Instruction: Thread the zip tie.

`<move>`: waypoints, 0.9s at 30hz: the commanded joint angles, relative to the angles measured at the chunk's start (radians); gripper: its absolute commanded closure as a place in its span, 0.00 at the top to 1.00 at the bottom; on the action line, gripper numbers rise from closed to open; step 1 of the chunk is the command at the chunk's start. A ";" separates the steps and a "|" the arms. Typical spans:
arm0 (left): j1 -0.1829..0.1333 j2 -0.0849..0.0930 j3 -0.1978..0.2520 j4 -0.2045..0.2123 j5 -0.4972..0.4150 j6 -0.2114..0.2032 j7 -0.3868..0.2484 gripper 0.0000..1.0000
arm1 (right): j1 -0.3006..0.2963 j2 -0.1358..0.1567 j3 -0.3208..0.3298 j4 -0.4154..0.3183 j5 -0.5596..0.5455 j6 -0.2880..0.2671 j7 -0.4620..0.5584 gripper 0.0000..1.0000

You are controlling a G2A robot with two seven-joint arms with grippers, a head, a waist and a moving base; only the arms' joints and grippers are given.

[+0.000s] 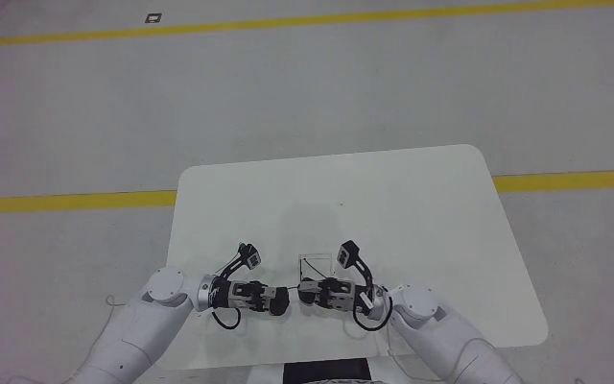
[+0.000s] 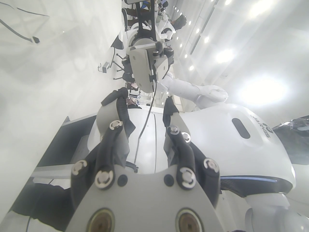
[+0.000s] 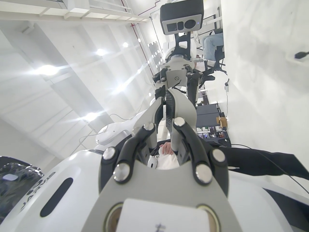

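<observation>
A thin black zip tie [image 1: 292,288] spans the short gap between my two grippers near the table's front edge. My right gripper [image 1: 305,291] [image 3: 165,97] is shut on one end of it. In the left wrist view the zip tie [image 2: 144,124] runs from the right gripper [image 2: 147,89] down between the spread fingers of my left gripper [image 2: 143,97] toward its palm. The left gripper [image 1: 281,302] is open and faces the right one tip to tip. Where the strap's far end sits inside the left gripper is hidden.
More black zip ties [image 1: 317,259] [image 2: 21,34] lie inside a small clear square frame on the white table [image 1: 432,211] just beyond the grippers; one head [image 3: 300,54] shows in the right wrist view. The table's front edge is close under both arms.
</observation>
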 commanded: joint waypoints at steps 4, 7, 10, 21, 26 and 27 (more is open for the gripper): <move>0.000 0.000 0.000 0.000 0.000 0.000 0.000 0.31 | 0.002 -0.003 -0.008 -0.002 -0.012 -0.002 -0.019 0.00; 0.000 0.000 0.000 0.000 0.000 0.000 0.000 0.31 | 0.004 -0.004 -0.011 -0.001 -0.013 -0.002 -0.022 0.00; 0.000 0.000 0.000 0.000 0.000 0.000 0.000 0.33 | 0.007 -0.005 -0.014 0.000 -0.016 0.001 -0.024 0.00; 0.006 0.002 0.007 -0.018 0.000 0.011 0.050 0.22 | 0.014 -0.006 -0.019 0.002 -0.043 0.014 -0.040 0.00; 0.005 0.004 0.008 -0.016 -0.005 0.012 0.056 0.07 | 0.015 -0.005 -0.020 0.001 -0.066 0.022 -0.055 0.00; 0.004 0.004 0.008 -0.016 -0.005 0.012 0.058 0.05 | 0.014 -0.005 -0.019 0.000 -0.068 0.023 -0.057 0.00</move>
